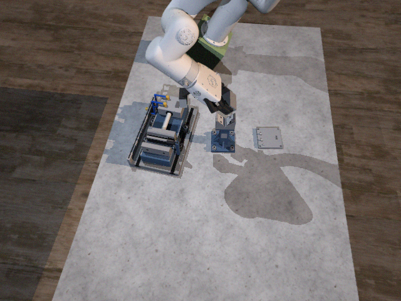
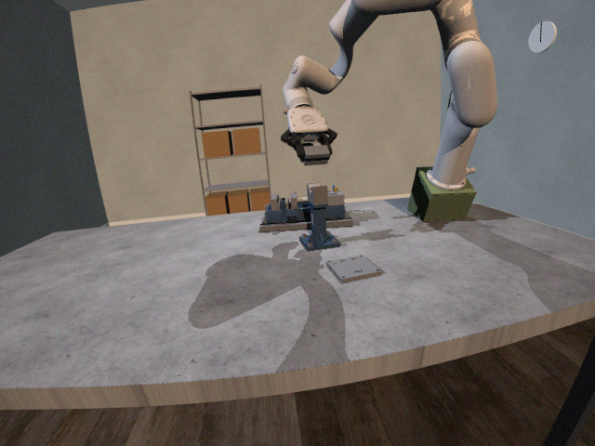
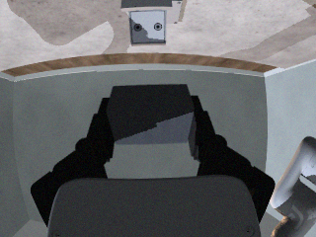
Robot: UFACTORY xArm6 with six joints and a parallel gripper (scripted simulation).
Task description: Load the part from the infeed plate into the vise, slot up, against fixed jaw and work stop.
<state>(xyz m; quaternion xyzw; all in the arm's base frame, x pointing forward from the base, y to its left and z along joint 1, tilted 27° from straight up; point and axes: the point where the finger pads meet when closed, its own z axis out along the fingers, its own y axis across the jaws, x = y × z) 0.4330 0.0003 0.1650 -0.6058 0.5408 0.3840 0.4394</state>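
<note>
While clamped in the claw (image 2: 310,154) high over the worktop (image 2: 144,297), part (image 2: 314,152) hanging off the infeed plate (image 2: 354,268), vise (image 1: 161,139) loading remaining.

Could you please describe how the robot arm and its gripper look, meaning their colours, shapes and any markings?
The white, rounded, tube-shaped arm has glossy segments joined by bulging joints. It stands on a green box-shaped pedestal. The wrist housing carries a faint round emblem. The black gripper has dark angular linkages and fingers. No loose cables show.
</note>
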